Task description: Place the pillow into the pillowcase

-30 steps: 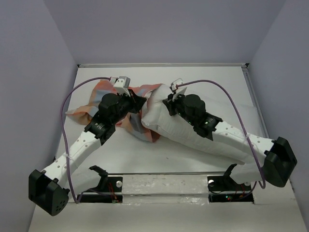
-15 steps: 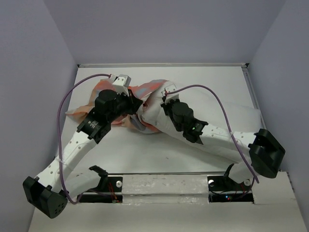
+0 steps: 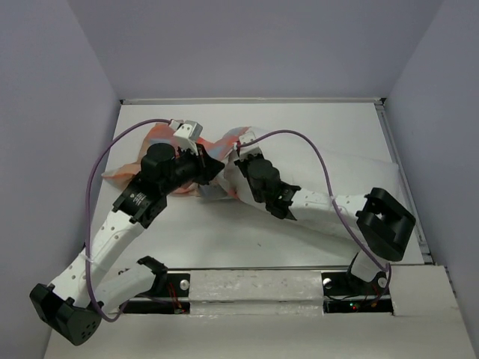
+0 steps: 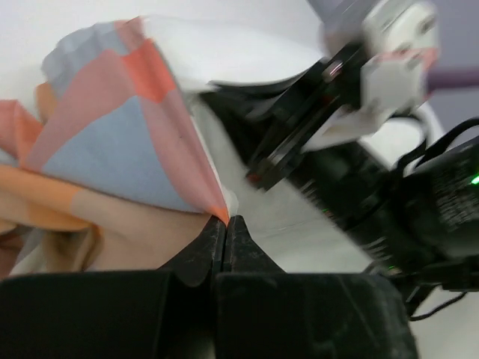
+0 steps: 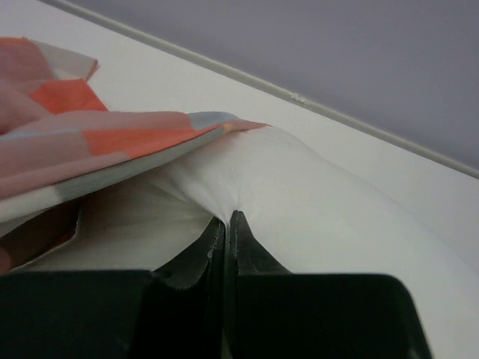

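The white pillow (image 3: 296, 168) lies slanted from the table's middle to the right. The checked pillowcase (image 3: 153, 136) lies crumpled at the back left, with its open edge draped over the pillow's left end. My left gripper (image 3: 216, 167) is shut on the edge of the pillowcase (image 4: 120, 142) and pinches its orange corner at the fingertips (image 4: 226, 221). My right gripper (image 3: 238, 154) is shut on a fold of the pillow (image 5: 322, 217) at its left end (image 5: 227, 218). That spot is just under the lip of the pillowcase (image 5: 97, 142). The two grippers are close together.
The right arm (image 4: 359, 149) with its purple cable fills the right of the left wrist view. The back wall rail (image 3: 247, 100) runs just behind the fabric. A raised edge (image 3: 397, 157) borders the table's right side.
My right arm has swung left with the pillow's end in its grip, carrying it further under the pillowcase edge. My left arm has shifted slightly and keeps hold of the case.
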You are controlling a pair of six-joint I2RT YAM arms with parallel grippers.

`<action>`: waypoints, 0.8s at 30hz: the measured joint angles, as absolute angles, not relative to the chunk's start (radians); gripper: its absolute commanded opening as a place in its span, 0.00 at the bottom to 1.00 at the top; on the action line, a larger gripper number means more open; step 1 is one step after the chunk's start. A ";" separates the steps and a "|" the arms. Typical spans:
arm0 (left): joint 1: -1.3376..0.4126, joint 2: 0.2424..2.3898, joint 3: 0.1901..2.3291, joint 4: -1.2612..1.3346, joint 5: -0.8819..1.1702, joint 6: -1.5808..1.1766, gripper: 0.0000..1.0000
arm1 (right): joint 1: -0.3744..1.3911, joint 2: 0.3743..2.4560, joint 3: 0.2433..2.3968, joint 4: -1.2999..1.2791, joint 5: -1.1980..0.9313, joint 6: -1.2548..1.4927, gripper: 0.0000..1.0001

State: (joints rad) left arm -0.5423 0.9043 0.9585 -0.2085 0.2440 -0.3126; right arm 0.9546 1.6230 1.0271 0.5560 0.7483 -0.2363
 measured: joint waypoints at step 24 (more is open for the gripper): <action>-0.713 1.013 0.635 0.194 0.279 -0.559 0.50 | 0.895 0.844 0.697 -0.009 0.450 0.419 0.94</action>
